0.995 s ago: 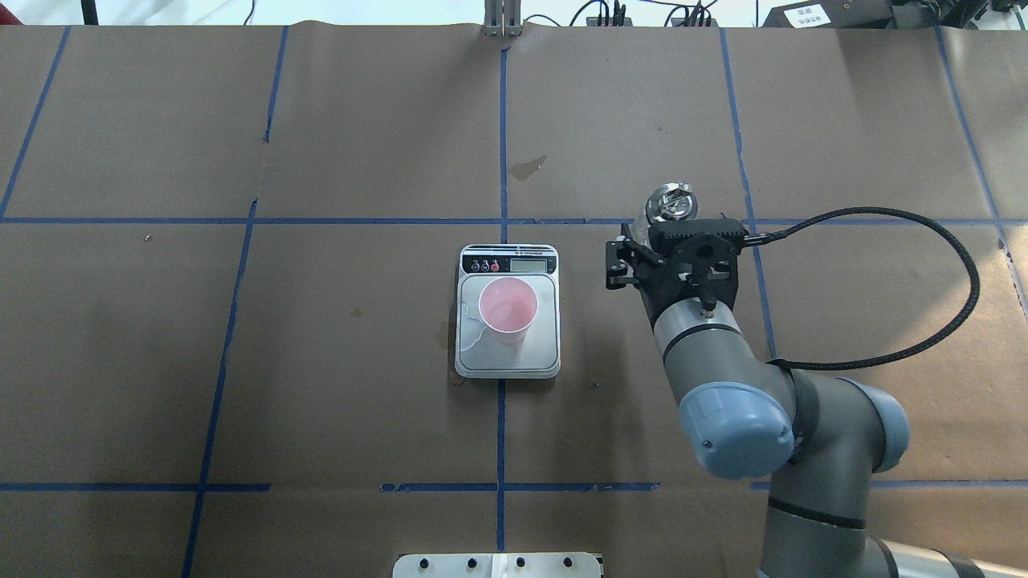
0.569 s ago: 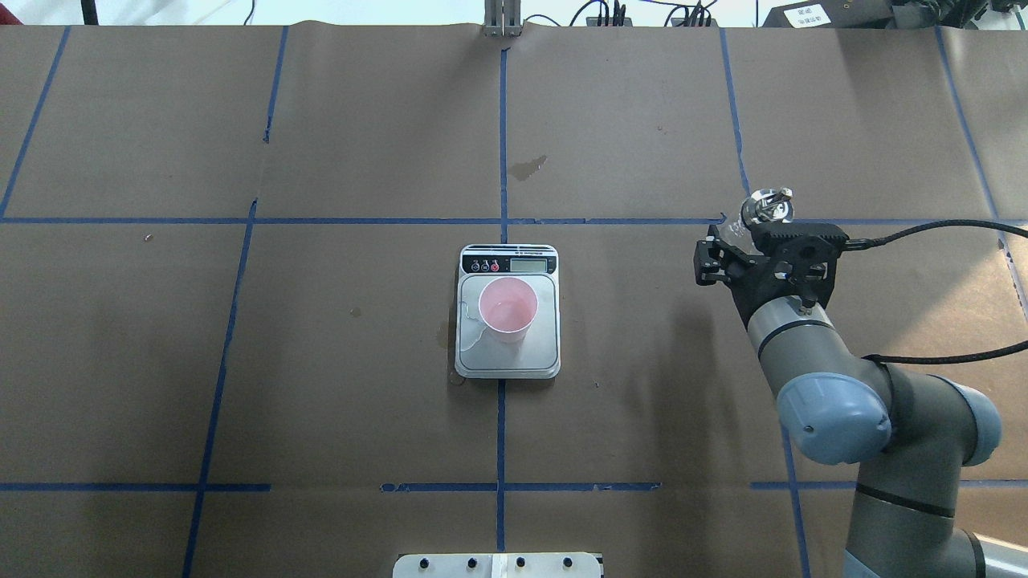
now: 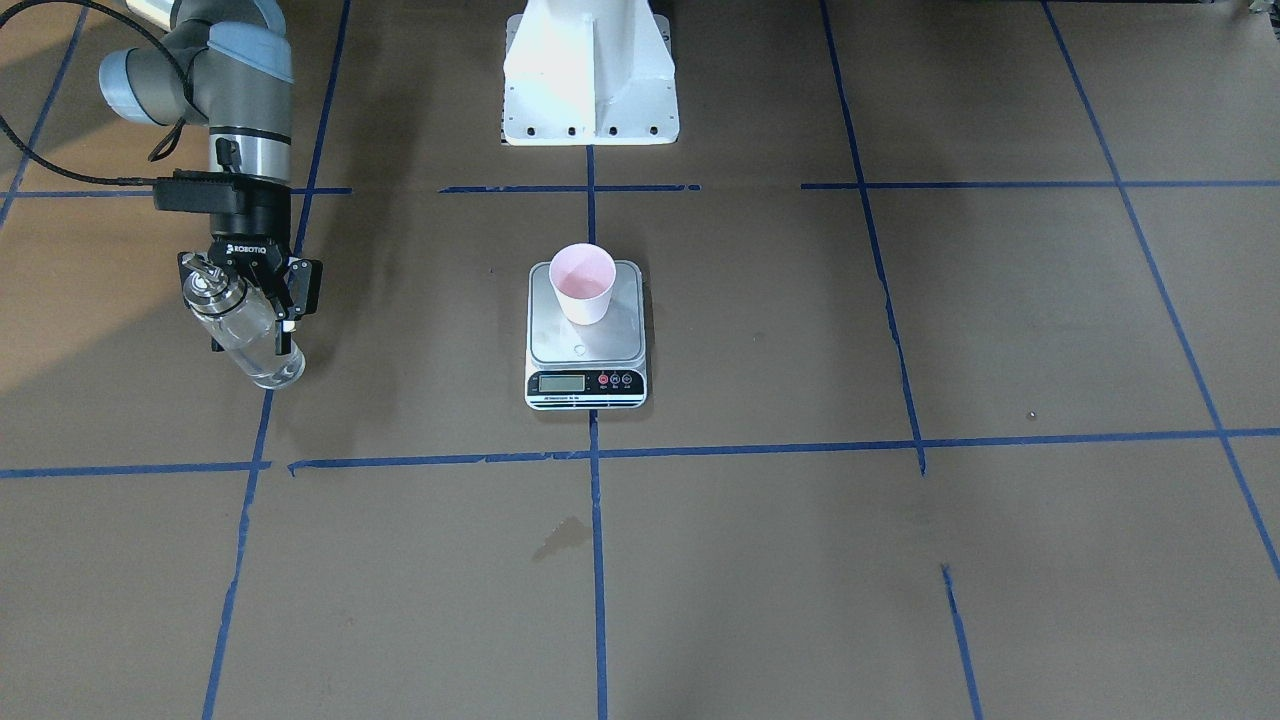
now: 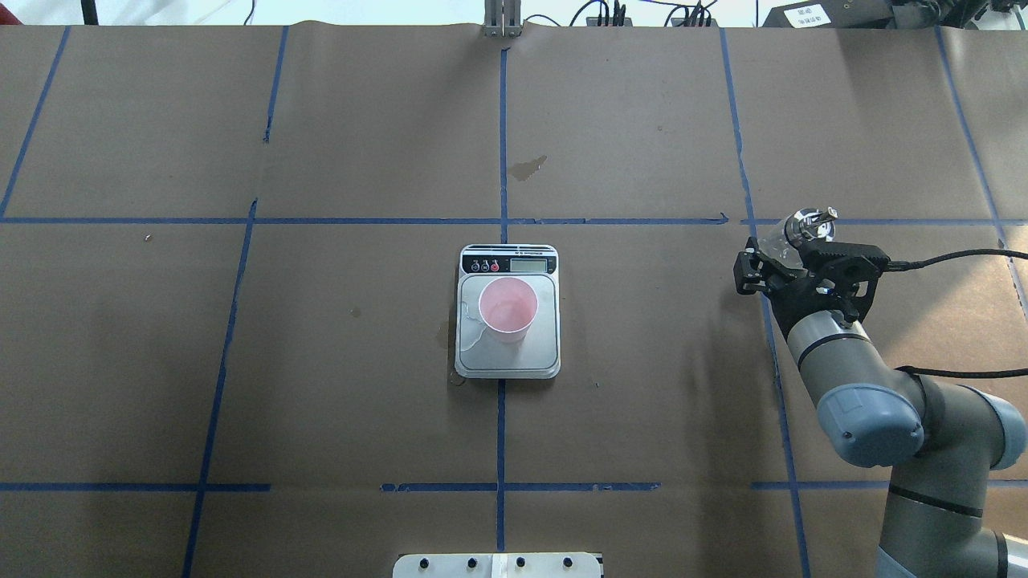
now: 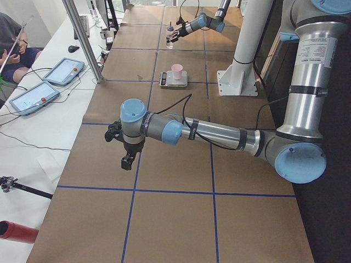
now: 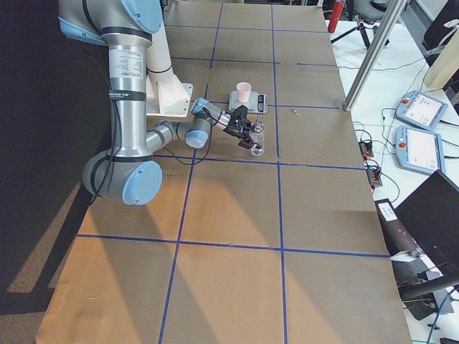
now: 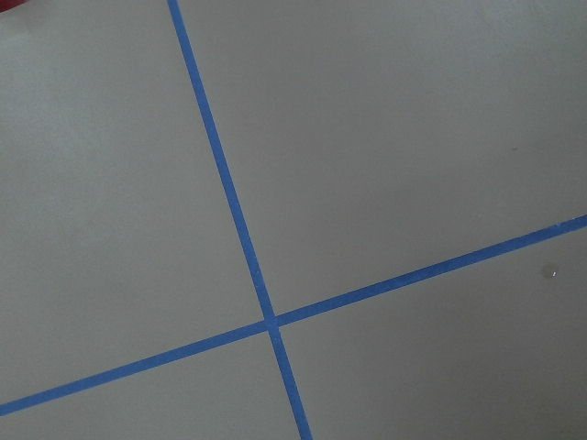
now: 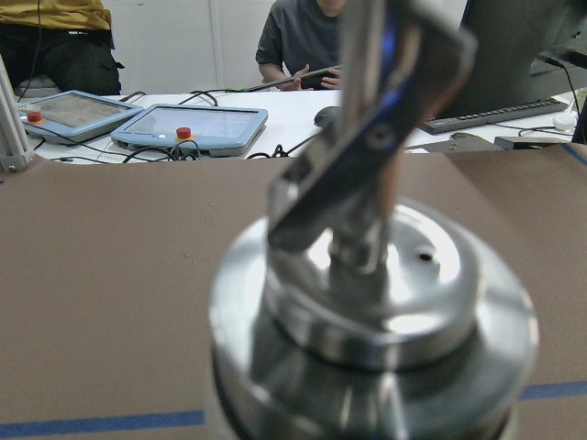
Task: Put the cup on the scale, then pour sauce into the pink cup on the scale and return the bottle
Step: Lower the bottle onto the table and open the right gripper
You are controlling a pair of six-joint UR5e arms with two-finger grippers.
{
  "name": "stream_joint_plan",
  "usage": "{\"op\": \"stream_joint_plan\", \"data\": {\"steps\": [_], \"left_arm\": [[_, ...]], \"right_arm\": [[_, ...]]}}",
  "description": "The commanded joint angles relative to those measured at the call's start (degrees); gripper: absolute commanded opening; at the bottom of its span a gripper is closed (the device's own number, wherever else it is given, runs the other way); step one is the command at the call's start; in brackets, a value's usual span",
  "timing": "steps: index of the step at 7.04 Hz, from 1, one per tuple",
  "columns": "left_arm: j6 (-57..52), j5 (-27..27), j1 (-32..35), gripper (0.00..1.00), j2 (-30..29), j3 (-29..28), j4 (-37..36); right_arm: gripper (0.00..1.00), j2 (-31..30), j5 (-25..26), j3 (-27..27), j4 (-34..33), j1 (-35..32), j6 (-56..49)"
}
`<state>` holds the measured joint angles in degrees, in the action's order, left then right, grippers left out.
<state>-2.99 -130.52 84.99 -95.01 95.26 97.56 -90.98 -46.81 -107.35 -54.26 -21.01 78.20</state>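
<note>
The pale pink cup [image 4: 507, 307] stands upright on the scale [image 4: 507, 365] at the table's middle; both also show in the front view, cup [image 3: 583, 283] and scale [image 3: 585, 385]. My right gripper [image 4: 783, 258] is shut on the clear glass bottle [image 3: 245, 335], far to the right of the scale. The bottle is tilted, its metal spout [image 8: 376, 302] filling the right wrist view. Its base is clear of the table. My left gripper [image 5: 127, 160] shows only in the exterior left view, far from the scale; I cannot tell whether it is open or shut.
Brown paper with blue tape lines covers the table. A dark stain [image 4: 528, 167] lies beyond the scale. The white robot base [image 3: 588, 70] stands on the near side of the scale. Wet streaks mark the scale's platform. Operators and tablets [image 8: 188, 124] sit past the far edge.
My right arm has carried the bottle to the right, away from the scale, and slightly nearer to me. The cup and scale have not moved.
</note>
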Motion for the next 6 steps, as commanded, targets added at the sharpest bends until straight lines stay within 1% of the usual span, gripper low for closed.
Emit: {"op": "stream_joint_plan", "data": {"steps": [1, 3, 6], "left_arm": [[0.00, 0.00, 0.00, 1.00, 0.00, 0.10, 0.00], [0.00, 0.00, 0.00, 1.00, 0.00, 0.19, 0.09], [0.00, 0.09, 0.00, 1.00, -0.26, 0.10, 0.09]], "right_arm": [[0.00, -1.21, -2.22, -0.14, 0.03, 0.00, 1.61], [0.00, -1.30, -5.48, 0.29, -0.06, 0.00, 2.22], [0.00, -1.30, -6.02, 1.34, -0.14, 0.00, 1.79]]}}
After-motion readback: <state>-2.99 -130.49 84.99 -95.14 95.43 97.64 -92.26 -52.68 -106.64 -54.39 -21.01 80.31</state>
